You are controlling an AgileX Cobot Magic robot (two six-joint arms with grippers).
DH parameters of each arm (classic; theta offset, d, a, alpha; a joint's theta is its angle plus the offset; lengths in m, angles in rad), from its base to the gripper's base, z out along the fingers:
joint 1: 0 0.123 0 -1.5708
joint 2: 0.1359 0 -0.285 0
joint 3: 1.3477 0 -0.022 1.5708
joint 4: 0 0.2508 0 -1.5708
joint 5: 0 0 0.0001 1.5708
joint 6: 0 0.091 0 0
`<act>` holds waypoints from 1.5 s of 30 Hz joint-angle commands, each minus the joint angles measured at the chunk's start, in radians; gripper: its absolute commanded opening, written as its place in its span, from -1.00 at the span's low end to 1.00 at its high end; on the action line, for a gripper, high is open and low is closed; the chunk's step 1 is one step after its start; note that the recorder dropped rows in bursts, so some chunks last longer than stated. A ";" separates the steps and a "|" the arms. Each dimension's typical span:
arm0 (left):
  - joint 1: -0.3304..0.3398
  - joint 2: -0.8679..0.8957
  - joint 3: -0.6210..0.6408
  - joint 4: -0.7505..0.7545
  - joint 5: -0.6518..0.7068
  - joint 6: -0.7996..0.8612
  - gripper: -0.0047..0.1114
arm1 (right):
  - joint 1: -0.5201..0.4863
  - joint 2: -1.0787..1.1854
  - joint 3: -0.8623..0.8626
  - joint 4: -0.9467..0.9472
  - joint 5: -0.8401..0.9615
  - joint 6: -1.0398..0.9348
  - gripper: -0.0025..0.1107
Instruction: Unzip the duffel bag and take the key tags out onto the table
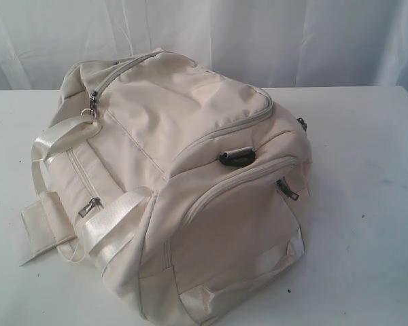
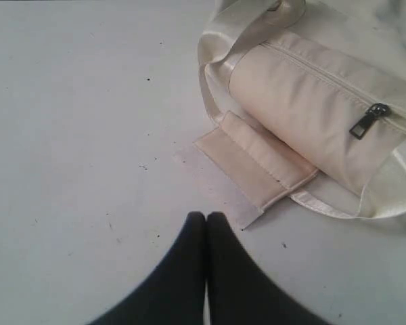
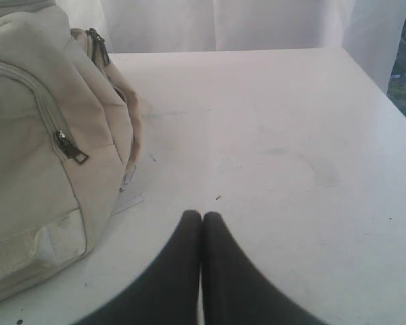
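Left black gripper: clenched, empty, above wide white table. Large cream fabric duffel bag, mid-table: grey main zipper closed, pull at bag's 10 o'clock; key tags unseen, presumably inside. Right black gripper: clenched, empty. Unzipping, removal not yet done.

The bag fills the middle of the table, reaching from close to the far edge almost to the near edge, so there is no way straight across there. To its right the tabletop lies bare and wide from near to far, up to the curtain behind the far edge. On the left only a narrower bare band is free, and a looped strap and its padded flap lie out on the surface beside the bag.
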 commanded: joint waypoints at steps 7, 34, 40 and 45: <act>0.001 -0.005 0.004 0.000 0.003 0.004 -0.92 | 0.002 -0.004 0.001 -0.010 -0.016 -0.006 -0.96; 0.001 -0.003 -0.080 0.003 -0.834 -0.203 -0.92 | 0.002 -0.004 -0.013 0.028 -0.557 0.687 -0.96; 0.001 0.170 -0.400 0.043 -0.420 -0.021 -0.92 | 0.028 0.157 -0.204 -0.145 -0.402 0.694 -0.96; -0.059 0.403 -0.680 0.061 0.143 0.089 -0.92 | 0.162 0.405 -0.425 -0.283 -0.283 0.673 -0.96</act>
